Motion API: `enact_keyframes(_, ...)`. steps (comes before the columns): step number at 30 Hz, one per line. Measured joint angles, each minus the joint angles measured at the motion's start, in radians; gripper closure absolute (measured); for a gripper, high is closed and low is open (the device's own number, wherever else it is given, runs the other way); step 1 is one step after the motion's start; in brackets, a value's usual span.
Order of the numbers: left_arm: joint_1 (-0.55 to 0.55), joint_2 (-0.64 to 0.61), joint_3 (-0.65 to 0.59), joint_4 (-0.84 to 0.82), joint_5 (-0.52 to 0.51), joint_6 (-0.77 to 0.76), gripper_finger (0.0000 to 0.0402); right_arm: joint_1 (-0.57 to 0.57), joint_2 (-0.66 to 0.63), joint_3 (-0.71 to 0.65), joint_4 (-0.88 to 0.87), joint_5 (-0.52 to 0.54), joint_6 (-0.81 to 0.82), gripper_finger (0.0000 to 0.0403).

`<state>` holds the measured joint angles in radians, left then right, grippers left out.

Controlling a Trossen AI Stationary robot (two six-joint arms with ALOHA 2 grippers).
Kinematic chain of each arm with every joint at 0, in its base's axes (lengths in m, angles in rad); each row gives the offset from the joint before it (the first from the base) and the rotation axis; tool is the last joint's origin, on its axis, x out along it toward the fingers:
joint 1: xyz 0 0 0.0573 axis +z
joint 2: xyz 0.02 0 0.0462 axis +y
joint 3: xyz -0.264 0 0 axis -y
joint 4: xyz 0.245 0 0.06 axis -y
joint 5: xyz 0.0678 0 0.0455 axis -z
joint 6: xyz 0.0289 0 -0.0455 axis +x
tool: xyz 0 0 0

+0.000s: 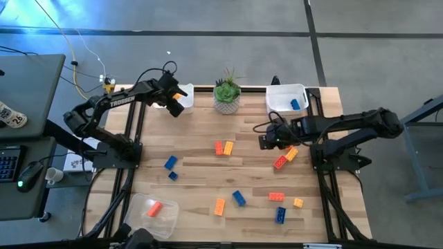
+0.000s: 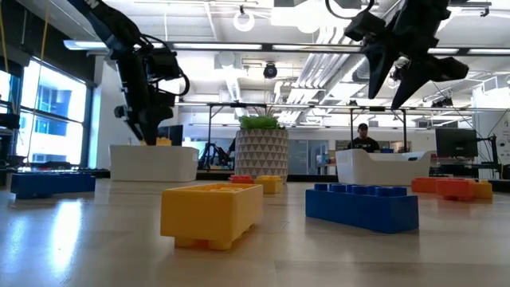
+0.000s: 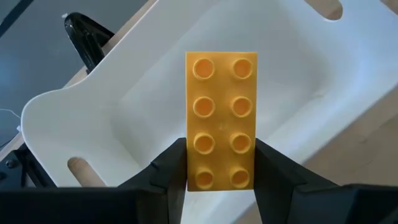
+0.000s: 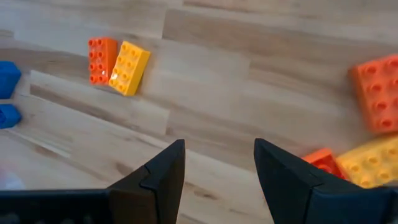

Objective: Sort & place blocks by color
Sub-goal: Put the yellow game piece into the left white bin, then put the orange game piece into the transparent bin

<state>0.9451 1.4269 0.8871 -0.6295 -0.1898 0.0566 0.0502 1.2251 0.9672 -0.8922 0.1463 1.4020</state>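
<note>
Containers first. The white tray (image 1: 287, 97) at the bench's far right corner is holding one blue block (image 1: 295, 104). A second white tray (image 3: 155, 106) is sitting at the far left corner, under my left gripper (image 1: 174, 105); the part of its interior visible from the left wrist is showing bare. A clear tray (image 1: 154, 209) near the front left corner is holding one red-orange block (image 1: 154, 208).

My left gripper is clamping a yellow-orange block (image 3: 221, 145) by its long sides, holding it over the far left tray. My right gripper (image 1: 266, 136) is hovering above the bench right of centre, fingers (image 4: 158, 177) spread apart and holding nothing; a red-orange and yellow-orange cluster (image 1: 285, 158) is lying just beside it.

Other loose blocks are lying scattered across the bench (image 1: 201, 173). My left arm is displaying the lettering "TROSSEN" (image 1: 122, 100).
</note>
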Motion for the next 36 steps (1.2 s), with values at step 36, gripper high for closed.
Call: enact_keyframes(36, -0.092, 0.000, 0.261, -0.202, 0.032, -0.032, 0.0188, 0.199, 0.001, 0.000, -0.178, -0.052, -0.649, 0.0206)
